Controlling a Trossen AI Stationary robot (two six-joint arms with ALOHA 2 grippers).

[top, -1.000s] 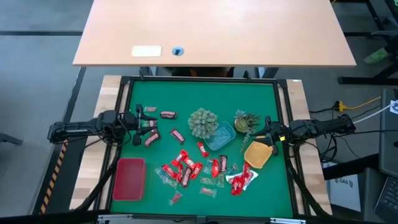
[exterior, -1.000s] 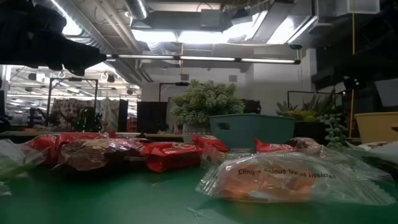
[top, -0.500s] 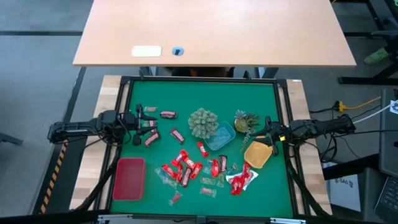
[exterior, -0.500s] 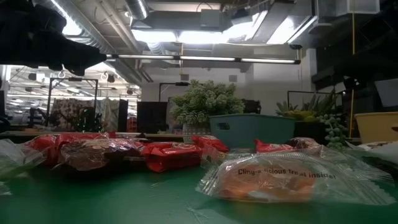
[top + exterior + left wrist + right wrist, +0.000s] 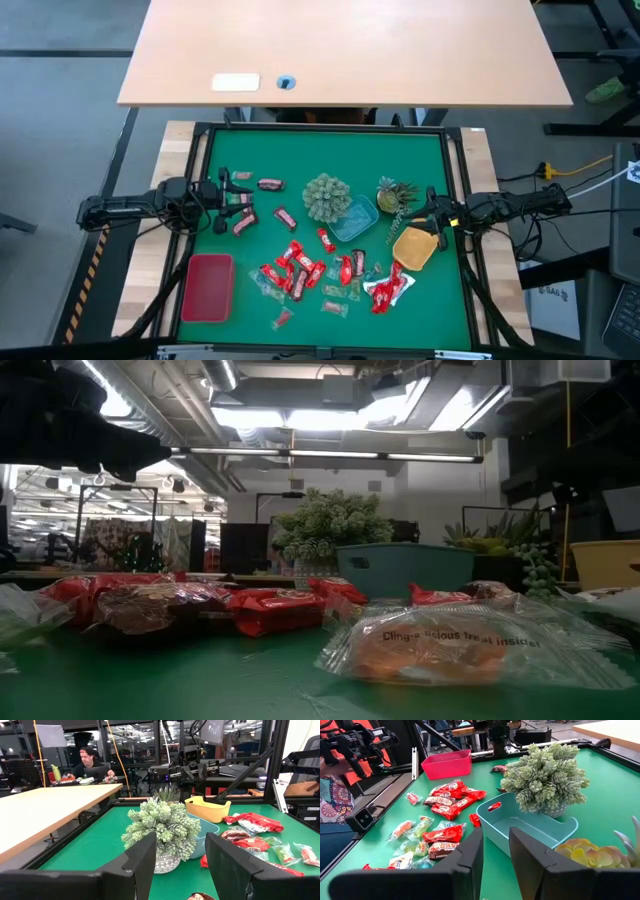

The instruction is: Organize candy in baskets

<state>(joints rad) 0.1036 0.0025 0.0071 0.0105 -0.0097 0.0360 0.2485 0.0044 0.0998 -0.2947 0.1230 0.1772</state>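
The candy lies loose on the green mat: a cluster of red wrappers [image 5: 300,270], a few dark brown ones [image 5: 270,184] near the left side, and clear-wrapped pieces [image 5: 450,645]. One red sweet [image 5: 494,806] sits just outside the pale blue basket [image 5: 355,218]. The red basket [image 5: 207,288] stands toward the near left, the yellow basket [image 5: 413,247] on the right. My left gripper [image 5: 215,200] hovers open at the left edge, facing the mat's middle [image 5: 180,865]. My right gripper [image 5: 430,215] hovers open at the right edge beside the yellow basket [image 5: 495,855].
A pale green spiky plant in a pot [image 5: 327,197] stands beside the blue basket, and a small succulent [image 5: 393,193] stands right of it. A dark frame [image 5: 320,130] rims the mat. A wooden table [image 5: 340,50] lies beyond the far edge. A person [image 5: 92,762] sits far behind.
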